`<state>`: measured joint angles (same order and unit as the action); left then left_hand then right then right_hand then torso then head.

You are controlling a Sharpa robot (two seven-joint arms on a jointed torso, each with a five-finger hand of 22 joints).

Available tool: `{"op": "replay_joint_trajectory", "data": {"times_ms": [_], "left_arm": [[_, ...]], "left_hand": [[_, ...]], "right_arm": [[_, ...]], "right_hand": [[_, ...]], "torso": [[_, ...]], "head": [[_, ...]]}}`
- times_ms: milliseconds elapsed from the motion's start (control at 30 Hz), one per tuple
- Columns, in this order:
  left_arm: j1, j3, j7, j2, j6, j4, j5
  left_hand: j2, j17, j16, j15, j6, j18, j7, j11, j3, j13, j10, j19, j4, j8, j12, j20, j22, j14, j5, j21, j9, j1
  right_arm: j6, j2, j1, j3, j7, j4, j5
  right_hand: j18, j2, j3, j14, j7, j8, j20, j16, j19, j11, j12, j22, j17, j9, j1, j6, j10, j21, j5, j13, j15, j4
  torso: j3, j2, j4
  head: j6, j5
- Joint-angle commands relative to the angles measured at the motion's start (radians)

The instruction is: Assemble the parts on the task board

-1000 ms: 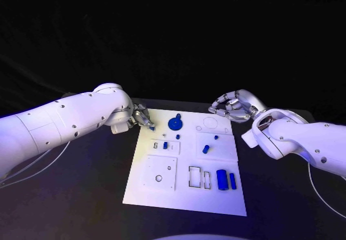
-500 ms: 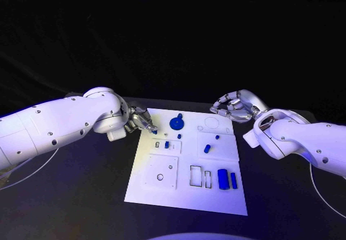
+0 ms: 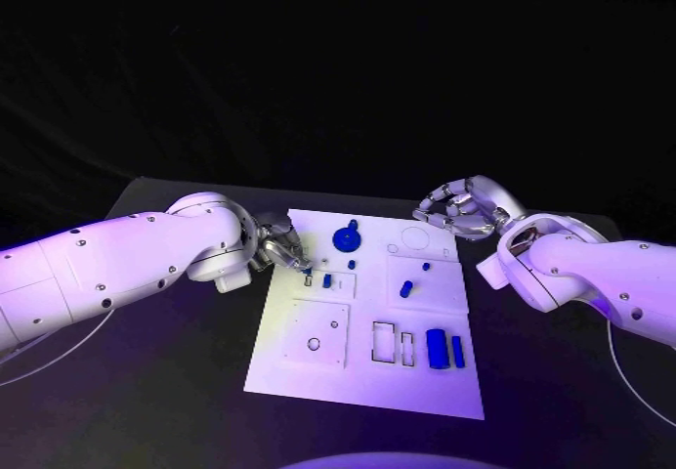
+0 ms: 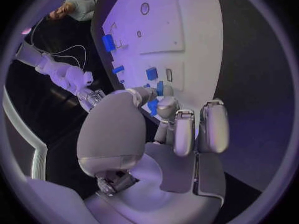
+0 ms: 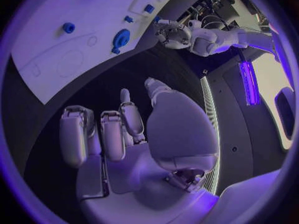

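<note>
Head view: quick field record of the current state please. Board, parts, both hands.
board: white task board flat on the black table
parts: round blue part at the far end; two long blue parts side by side near the right edge
left hand: left hand at the board's far left edge, pinching a small blue part
right hand: right hand off the far right corner, fingers curled, holding nothing

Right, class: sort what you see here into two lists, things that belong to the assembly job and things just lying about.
Belong to the job:
white board
round blue part
two long blue parts
small blue part
left hand, pinching a small blue piece
right hand

Just lying about:
black table
loose cables
</note>
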<state>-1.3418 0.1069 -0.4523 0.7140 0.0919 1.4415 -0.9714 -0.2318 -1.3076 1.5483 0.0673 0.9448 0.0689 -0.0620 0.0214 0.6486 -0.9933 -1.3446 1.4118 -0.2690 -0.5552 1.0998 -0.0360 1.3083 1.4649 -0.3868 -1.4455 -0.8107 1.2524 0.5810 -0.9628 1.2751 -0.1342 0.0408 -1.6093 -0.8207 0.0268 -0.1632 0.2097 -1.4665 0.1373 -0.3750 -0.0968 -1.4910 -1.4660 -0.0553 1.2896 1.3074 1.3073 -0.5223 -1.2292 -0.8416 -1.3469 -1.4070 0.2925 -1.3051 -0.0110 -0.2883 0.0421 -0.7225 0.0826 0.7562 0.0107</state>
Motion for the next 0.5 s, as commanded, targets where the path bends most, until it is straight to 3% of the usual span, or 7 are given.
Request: {"op": "replay_joint_trajectory", "data": {"times_ms": [33,167,500], "left_arm": [[0.005,0.001,0.028,-0.005,-0.023,0.004,-0.076],[0.015,0.005,0.03,-0.011,-0.025,0.002,-0.103],[0.033,0.011,0.024,-0.018,-0.02,-0.003,-0.135]], "left_hand": [[-0.002,-0.226,0.005,0.008,0.014,-0.011,0.004,-0.001,0.201,-0.001,-0.009,0.006,0.195,-0.004,0.005,-0.002,0.016,0.096,-0.006,-0.006,-0.001,-0.008],[-0.002,-0.226,0.005,0.008,0.014,-0.011,0.004,-0.001,0.201,-0.001,-0.009,0.007,0.195,-0.004,0.005,-0.002,0.016,0.096,-0.006,-0.006,-0.001,-0.008],[-0.004,-0.228,0.006,0.009,0.017,-0.012,0.005,0.0,0.204,-0.003,-0.011,0.01,0.197,-0.004,0.007,-0.001,0.021,0.097,-0.01,-0.009,-0.001,-0.011]], "right_arm": [[-0.006,0.001,-0.001,0.0,0.014,0.0,0.0],[-0.006,0.001,-0.002,0.0,0.016,0.0,0.001],[-0.005,0.0,-0.002,0.0,0.017,-0.002,0.002]], "right_hand": [[0.017,0.01,-0.005,-0.063,-0.001,-0.005,0.008,0.003,-0.009,0.001,-0.005,0.156,0.084,0.0,-0.001,0.009,0.006,0.007,0.004,0.003,-0.006,0.0],[0.018,0.01,-0.005,-0.062,-0.001,-0.005,0.008,0.006,-0.006,0.001,-0.006,0.152,0.078,0.0,-0.002,0.009,0.007,0.012,0.004,0.004,-0.006,0.0],[0.018,0.011,-0.005,-0.062,-0.001,-0.005,0.008,0.006,-0.006,0.001,-0.006,0.152,0.078,0.0,-0.003,0.01,0.007,0.013,0.005,0.004,-0.006,0.0]], "torso": [[0.0002,-0.002,-0.0023],[-0.0019,-0.001,-0.001],[-0.0025,0.0,-0.0014]], "head": [[0.002,-0.001],[0.004,0.0],[0.012,0.002]]}}
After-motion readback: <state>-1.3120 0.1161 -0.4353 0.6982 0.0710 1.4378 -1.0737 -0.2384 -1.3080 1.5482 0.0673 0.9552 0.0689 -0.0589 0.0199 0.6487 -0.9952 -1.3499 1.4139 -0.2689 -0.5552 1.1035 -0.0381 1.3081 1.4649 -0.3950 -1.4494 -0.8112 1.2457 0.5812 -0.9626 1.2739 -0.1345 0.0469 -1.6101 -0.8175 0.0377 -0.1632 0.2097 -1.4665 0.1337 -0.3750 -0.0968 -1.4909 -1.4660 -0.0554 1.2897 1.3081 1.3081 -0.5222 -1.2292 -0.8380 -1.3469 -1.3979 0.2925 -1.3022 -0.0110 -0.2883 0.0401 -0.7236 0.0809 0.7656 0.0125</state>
